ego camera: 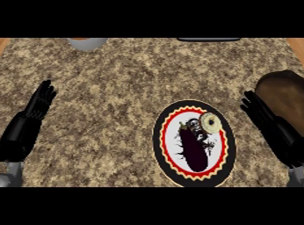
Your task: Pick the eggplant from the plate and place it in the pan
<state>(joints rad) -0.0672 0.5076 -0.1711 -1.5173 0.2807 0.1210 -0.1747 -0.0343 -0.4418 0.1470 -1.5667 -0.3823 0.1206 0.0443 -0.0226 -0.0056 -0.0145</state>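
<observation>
A dark purple eggplant (197, 149) lies lengthwise on a round plate (164, 145) with a black rim, red zigzag ring and white centre, at the lower middle of the counter. The brown pan (291, 99) sits at the right edge, partly cut off by the frame. My right hand (271, 127) stands open with straight fingers between the plate and the pan, touching neither the eggplant nor the plate. My left hand (31, 118) rests open at the left side, far from the plate.
A grey bowl-like object (86, 42) shows at the far edge, upper left. A dark flat item (208, 39) lies at the far edge, upper middle. Wooden flooring shows beyond the speckled granite counter (116, 88) at both top corners.
</observation>
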